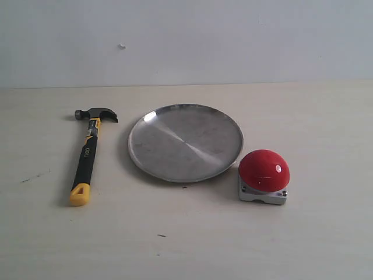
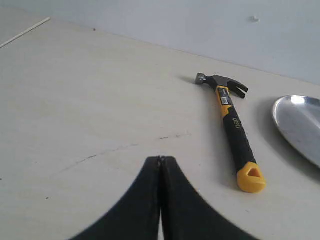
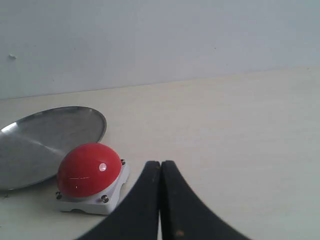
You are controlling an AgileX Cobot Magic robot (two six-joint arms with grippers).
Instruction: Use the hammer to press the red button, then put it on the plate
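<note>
The hammer [image 1: 88, 154] lies flat on the table at the left, dark head toward the wall, yellow butt toward the front. To its right is the silver plate [image 1: 185, 142], with nothing on it. The red button [image 1: 264, 175] on its grey base stands by the plate's front right rim. Neither gripper shows in the exterior view. In the left wrist view my left gripper [image 2: 160, 159] is shut and holds nothing, off to the side of the hammer [image 2: 231, 124]. My right gripper [image 3: 160, 163] is shut too, holding nothing, beside the red button [image 3: 90, 170] and apart from it.
A pale wall [image 1: 186, 41] rises behind the light wooden table [image 1: 175, 239]. A few small dark marks dot the tabletop. The plate's rim also shows in the left wrist view [image 2: 300, 125] and the right wrist view [image 3: 45, 142].
</note>
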